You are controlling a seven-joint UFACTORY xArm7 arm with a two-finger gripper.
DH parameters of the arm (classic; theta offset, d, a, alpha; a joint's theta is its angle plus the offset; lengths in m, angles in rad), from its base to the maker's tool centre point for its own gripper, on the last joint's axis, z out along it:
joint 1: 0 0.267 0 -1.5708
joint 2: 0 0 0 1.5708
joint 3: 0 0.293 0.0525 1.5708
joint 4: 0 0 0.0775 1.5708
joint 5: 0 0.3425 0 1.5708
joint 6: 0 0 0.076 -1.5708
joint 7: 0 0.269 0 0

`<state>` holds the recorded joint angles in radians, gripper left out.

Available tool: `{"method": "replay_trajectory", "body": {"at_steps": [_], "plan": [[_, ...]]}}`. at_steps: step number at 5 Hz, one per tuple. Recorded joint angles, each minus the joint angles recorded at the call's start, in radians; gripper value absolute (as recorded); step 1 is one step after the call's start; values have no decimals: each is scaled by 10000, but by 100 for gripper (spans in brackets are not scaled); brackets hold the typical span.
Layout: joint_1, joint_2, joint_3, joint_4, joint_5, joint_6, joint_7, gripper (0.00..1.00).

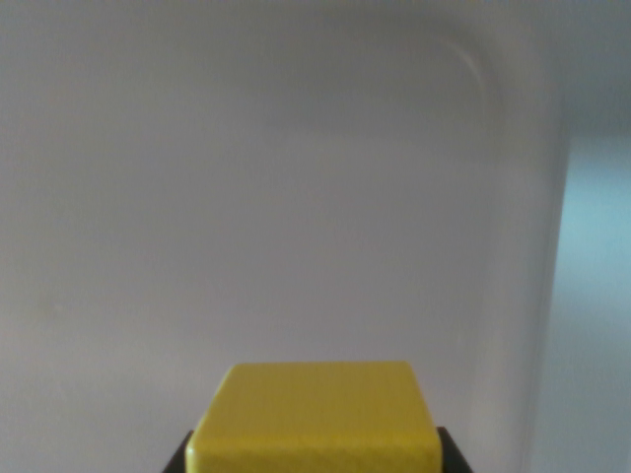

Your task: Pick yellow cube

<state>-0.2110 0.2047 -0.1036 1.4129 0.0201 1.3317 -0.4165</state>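
A yellow cube (317, 414) fills the bottom centre of the wrist view, close to the camera. Dark fingertips (454, 451) of my gripper (315, 455) show as small black corners pressed against the cube's left and right sides, so the gripper is shut on it. Only the cube's top face and front edge are visible; its lower part runs off the frame. Below it lies the pale floor of a white tray (296, 197).
The white tray has a rounded raised rim (513, 148) curving down the wrist view's right. Beyond that rim is a lighter bluish-white surface (596, 315). Everything is slightly blurred.
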Motion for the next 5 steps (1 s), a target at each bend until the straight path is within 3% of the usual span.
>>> {"method": "replay_trajectory", "body": {"at_steps": [1, 2, 3, 4, 5], "plan": [[0, 0, 0, 0, 0, 0, 0, 100], [5, -152, -8, 266, -21, 417, 13, 100], [5, -152, -8, 266, -21, 417, 13, 100], [10, -303, -15, 532, -41, 833, 26, 100], [10, -303, -15, 532, -41, 833, 26, 100]]}}
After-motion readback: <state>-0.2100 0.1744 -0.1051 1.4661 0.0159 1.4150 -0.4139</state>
